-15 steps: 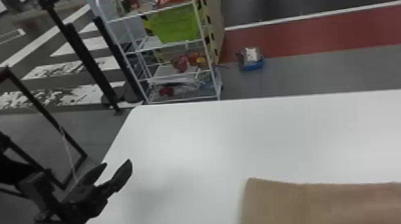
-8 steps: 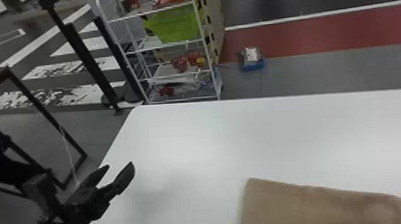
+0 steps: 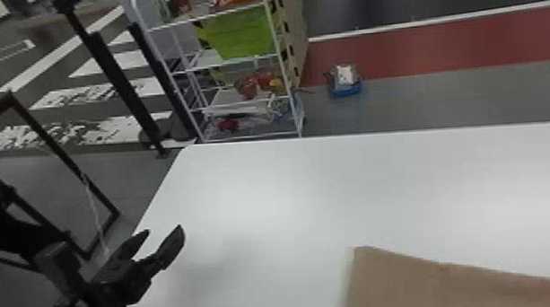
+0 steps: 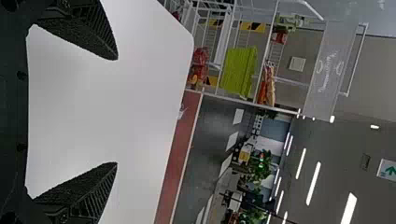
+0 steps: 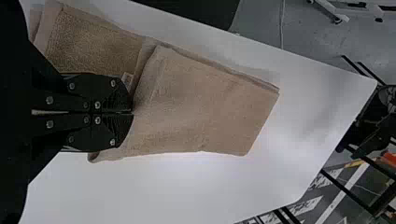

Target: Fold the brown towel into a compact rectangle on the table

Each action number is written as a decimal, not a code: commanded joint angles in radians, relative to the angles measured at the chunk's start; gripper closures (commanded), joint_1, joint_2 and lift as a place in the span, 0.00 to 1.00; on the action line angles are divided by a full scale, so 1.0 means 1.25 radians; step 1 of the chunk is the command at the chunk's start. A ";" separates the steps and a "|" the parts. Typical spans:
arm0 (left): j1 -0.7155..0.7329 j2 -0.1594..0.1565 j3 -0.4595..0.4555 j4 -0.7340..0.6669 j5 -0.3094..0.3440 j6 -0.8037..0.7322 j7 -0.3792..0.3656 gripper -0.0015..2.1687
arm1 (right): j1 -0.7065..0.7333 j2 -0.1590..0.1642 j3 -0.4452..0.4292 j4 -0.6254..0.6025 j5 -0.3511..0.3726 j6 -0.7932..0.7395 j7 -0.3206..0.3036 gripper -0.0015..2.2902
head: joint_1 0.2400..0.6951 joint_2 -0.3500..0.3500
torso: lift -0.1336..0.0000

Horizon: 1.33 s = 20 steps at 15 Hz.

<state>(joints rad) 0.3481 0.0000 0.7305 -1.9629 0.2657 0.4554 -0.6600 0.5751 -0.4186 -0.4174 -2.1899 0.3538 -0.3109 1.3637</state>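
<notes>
Towel (image 5: 210,107): partly folded, near side of the surface (image 3: 290,199)
My right claw (image 5: 132,112): together, apparently clamped on it
My left claw (image 4: 116,111): apart, by the surface's left edge
To do: finish this fold, square up

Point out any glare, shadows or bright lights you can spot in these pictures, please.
Head view: pale, diffuse glare on the white table, with a faint, soft-edged shadow on it beside the left hand; left wrist view: ceiling lights shine as bright white strips; right wrist view: a soft shadow borders part of the brown towel, and a pale sheen lies on the white table.
</notes>
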 commanded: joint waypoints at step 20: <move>-0.023 -0.002 -0.048 0.040 -0.043 -0.026 0.018 0.04 | -0.040 -0.011 -0.023 0.146 0.023 -0.100 0.003 0.56 | 1.00 0.86 | 0.08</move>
<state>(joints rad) 0.3190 0.0000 0.6681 -1.9127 0.2117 0.4227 -0.6378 0.5197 -0.4339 -0.4176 -1.9835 0.4033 -0.4364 1.3637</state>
